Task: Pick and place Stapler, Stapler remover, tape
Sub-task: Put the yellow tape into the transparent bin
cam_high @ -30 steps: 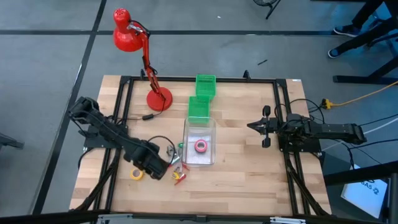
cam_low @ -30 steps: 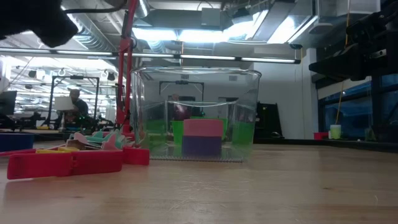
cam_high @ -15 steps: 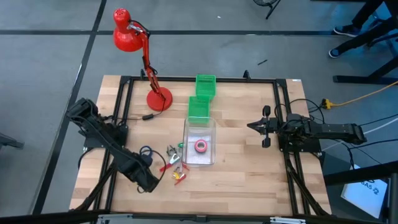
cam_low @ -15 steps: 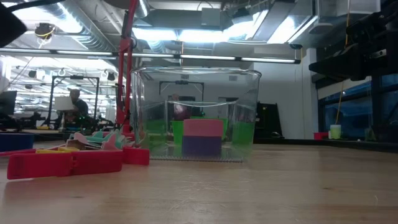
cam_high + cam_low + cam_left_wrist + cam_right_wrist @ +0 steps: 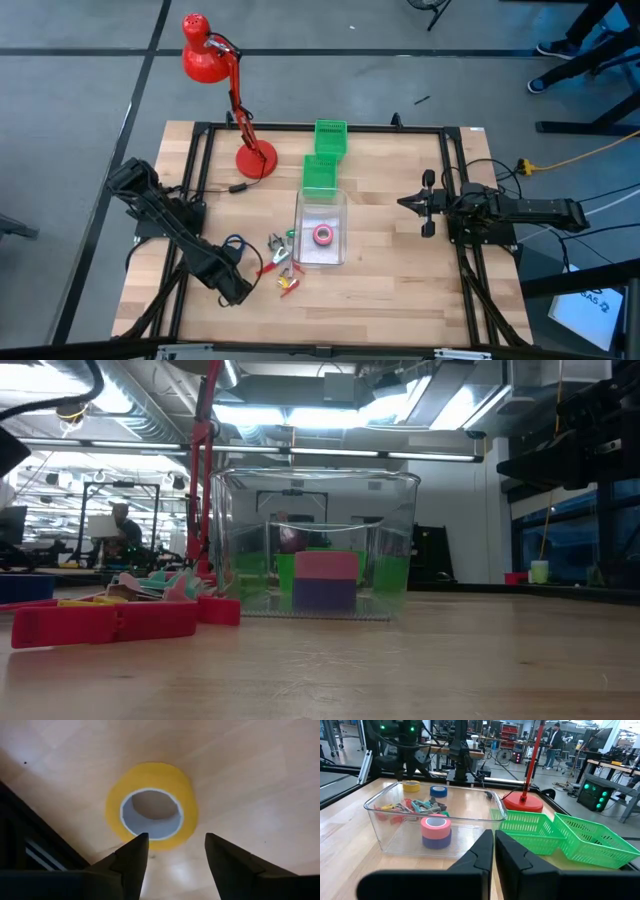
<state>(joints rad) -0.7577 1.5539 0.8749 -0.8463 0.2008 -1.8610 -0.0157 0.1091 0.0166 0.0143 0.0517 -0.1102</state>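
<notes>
Covering most of the high view, wooden desk (image 5: 400, 290) with black frame rails. Red lamp (image 5: 205, 60) stands at the far left corner, base on the desk. Two green baskets (image 5: 325, 155) sit end to end at far centre, touching the clear bin (image 5: 320, 228) just in front of them. Left arm reaches down to the near left area; left end effector (image 5: 172, 852) points straight at the desk, fingers spread, nothing pinched, hanging right above the yellow tape (image 5: 152, 802), which lies flat on bare wood beside a black rail. Right arm parked at the right side, right end effector (image 5: 494, 845) fingers pressed together, empty, facing the bin. Inside the bin: pink tape (image 5: 435, 824) stacked on a blue tape (image 5: 436, 841). Another blue tape (image 5: 438, 791) lies on the desk left of the bin, past the clutter, near the yellow one. Clutter of small red and green pieces (image 5: 282, 262) sits just left of the bin.
</notes>
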